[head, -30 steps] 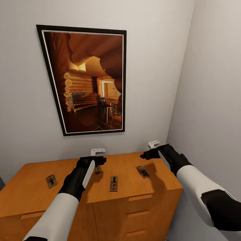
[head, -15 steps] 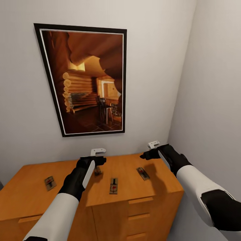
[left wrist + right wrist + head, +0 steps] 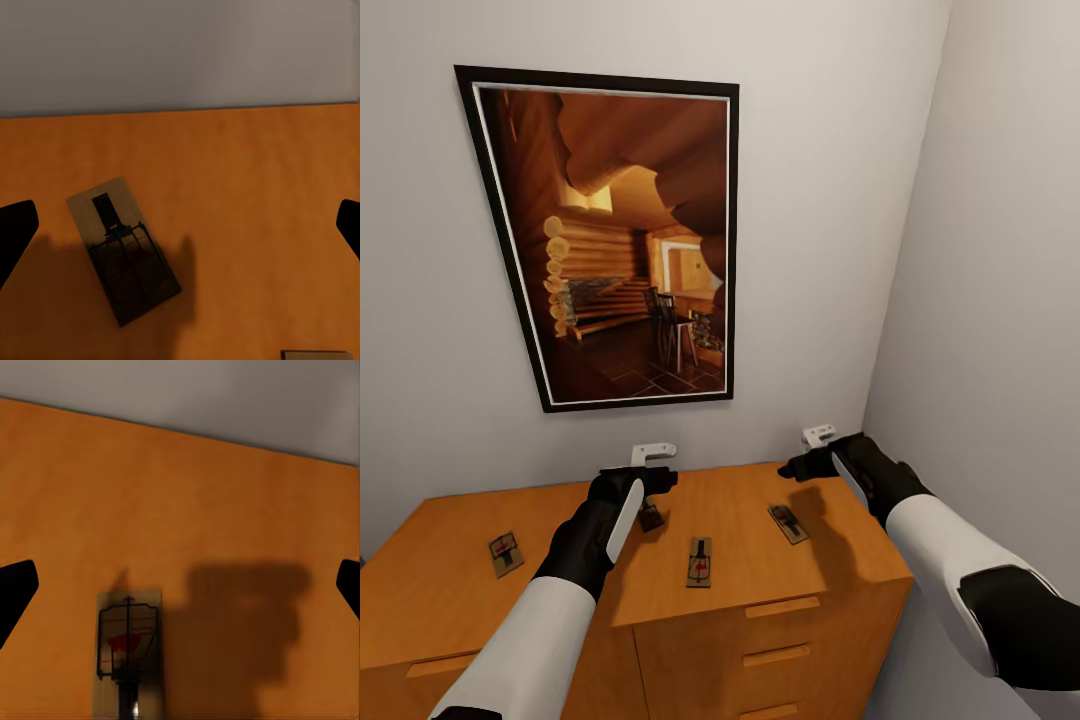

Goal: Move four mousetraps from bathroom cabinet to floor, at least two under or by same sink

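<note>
1. A large framed picture [image 3: 615,240] hangs on the back wall [image 3: 820,200]: black frame, thin white inner border, showing a warm log-cabin interior with chairs.
2. A plain pale side wall [image 3: 1000,300] meets the back wall at a corner.

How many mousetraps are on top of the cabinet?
4, all on the cabinet top: one far left, one partly hidden under the left hand, one in the middle near the front, one right.

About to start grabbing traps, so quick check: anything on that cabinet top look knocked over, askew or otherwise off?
Nothing stands out. All four mousetraps lie flat on the cabinet top, spread apart at varied angles; none overhangs an edge.
</note>
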